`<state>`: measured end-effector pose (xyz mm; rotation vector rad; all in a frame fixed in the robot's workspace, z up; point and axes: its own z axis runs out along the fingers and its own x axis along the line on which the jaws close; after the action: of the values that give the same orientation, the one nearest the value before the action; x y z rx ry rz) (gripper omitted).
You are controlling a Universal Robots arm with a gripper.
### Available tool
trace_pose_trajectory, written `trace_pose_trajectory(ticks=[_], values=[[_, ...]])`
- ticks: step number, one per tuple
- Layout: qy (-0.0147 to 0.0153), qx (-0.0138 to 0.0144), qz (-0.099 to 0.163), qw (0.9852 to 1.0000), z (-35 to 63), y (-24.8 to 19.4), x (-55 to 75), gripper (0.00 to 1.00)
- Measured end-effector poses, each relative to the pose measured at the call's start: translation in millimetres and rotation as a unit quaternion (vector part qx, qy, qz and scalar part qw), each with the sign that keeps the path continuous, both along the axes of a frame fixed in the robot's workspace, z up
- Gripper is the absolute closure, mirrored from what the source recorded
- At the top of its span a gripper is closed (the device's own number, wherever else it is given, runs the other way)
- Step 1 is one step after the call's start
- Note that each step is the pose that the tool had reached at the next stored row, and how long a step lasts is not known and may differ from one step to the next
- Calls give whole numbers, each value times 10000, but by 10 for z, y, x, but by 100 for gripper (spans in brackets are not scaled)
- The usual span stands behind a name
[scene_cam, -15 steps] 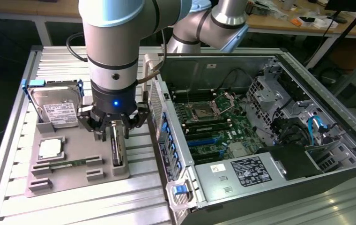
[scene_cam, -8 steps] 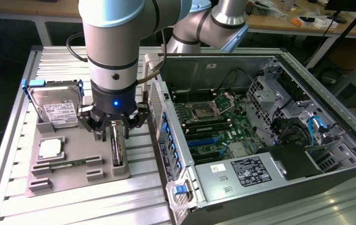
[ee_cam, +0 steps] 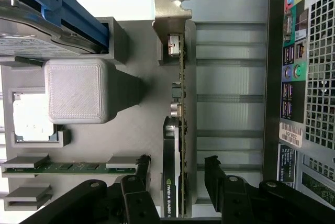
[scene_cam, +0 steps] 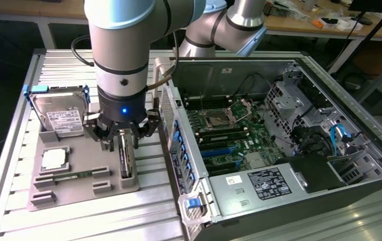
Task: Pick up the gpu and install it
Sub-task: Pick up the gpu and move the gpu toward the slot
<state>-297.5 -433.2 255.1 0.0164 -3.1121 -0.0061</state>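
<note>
One ribbed metal tabletop point(scene_cam: 16, 165) is carrying a grey tray point(scene_cam: 77, 190) and, on the exterior view's right, an open computer case point(scene_cam: 278, 145); cluttered benches point(scene_cam: 311, 20) are standing far behind. The tool point(scene_cam: 122, 140) is hanging low over the tray, its fingers point(ee_cam: 212, 171) spread apart and straddling the gpu point(scene_cam: 125, 160) with a gap on each side. The gpu is standing on edge along the tray's right side, nearest the case. A hard drive point(scene_cam: 60, 113) is standing at the tray's far left, and a memory stick point(scene_cam: 70, 175) is lying nearer.
</note>
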Motion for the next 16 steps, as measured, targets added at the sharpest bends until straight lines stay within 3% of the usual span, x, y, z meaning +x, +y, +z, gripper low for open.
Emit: trace_pose_trajectory(ticks=[3, 7, 16], values=[[0, 0, 0, 10000, 0, 0, 0, 47], [0, -1, 0, 10000, 0, 0, 0, 72], [0, 0, 0, 10000, 0, 0, 0, 73]])
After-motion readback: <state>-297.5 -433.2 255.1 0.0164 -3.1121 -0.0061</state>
